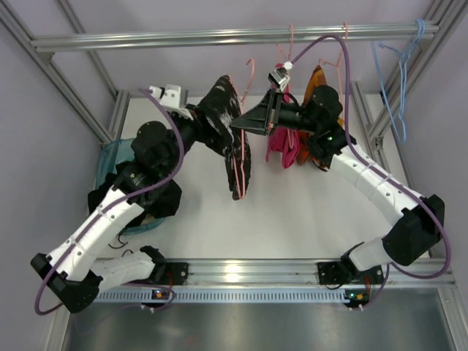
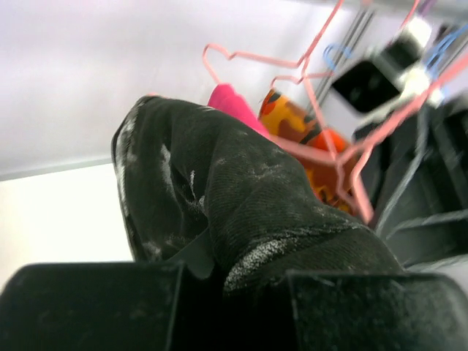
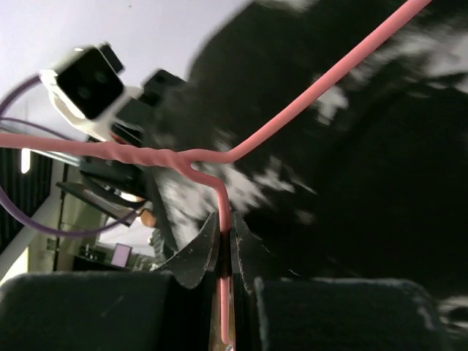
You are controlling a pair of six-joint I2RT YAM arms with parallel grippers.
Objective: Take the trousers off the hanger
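The trousers [image 1: 223,110], black with white speckles, hang bunched over the pale-pink wire hanger [image 1: 238,170] in mid-air above the table. My left gripper [image 1: 207,130] is shut on the trousers from the left. In the left wrist view the dark fabric [image 2: 241,205] runs down between the fingers of the left gripper [image 2: 234,281]. My right gripper [image 1: 245,121] comes in from the right and is shut on the hanger. The right wrist view shows the pink wire [image 3: 223,219] pinched in the right gripper [image 3: 225,241], with the trousers [image 3: 344,146] just behind it.
A magenta garment [image 1: 280,146] and an orange one [image 1: 316,82] hang behind the right arm. Light-blue hangers [image 1: 402,69] hang from the top rail [image 1: 183,38]. At the left, a teal basket [image 1: 115,155] holds plain black clothes [image 1: 157,199].
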